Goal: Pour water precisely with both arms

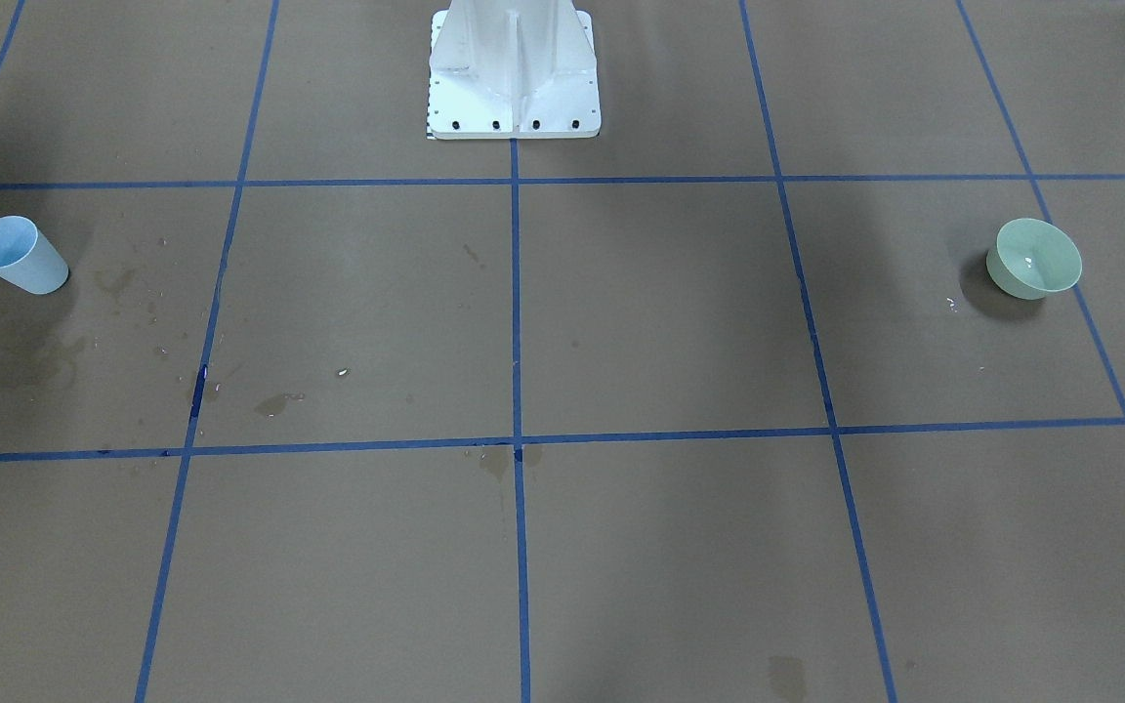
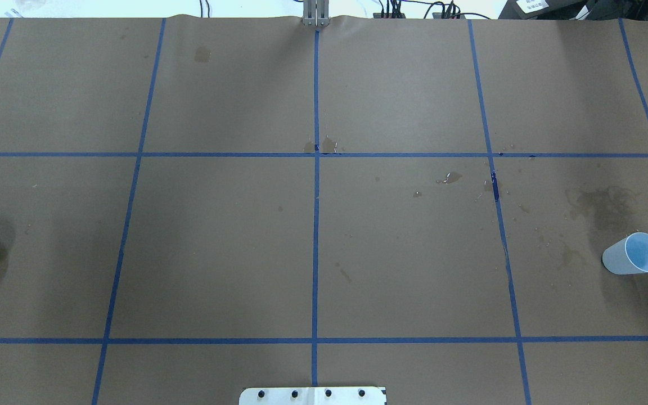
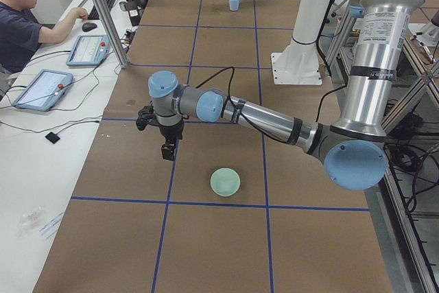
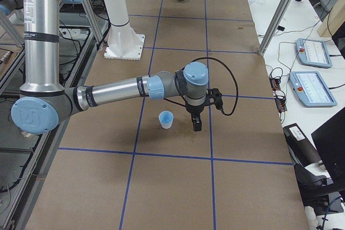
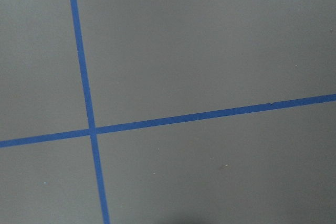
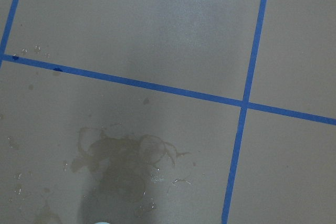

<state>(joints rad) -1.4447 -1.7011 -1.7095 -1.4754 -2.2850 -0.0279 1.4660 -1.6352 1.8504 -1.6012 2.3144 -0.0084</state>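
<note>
Spilled water [image 6: 126, 158] lies by the light-blue cup [image 4: 166, 119], near the right gripper [image 4: 197, 126]. The green bowl [image 3: 225, 182] sits beside the left gripper [image 3: 167, 150]. Both grippers are open.

A brown paper-covered surface [image 2: 217, 253] is crossed by a grid of blue tape lines [image 2: 316, 225]; a white metal pedestal [image 1: 514, 68] stands bolted at its robot-side edge; a light-blue plastic cup [image 1: 20, 257] stands upright near one end and a pale-green round bowl [image 1: 1033, 259] near the other, well apart; a person in a dark top [image 3: 20, 25] sits at a white side surface carrying two blue-edged touchscreen pendants [image 3: 41, 88].
</note>
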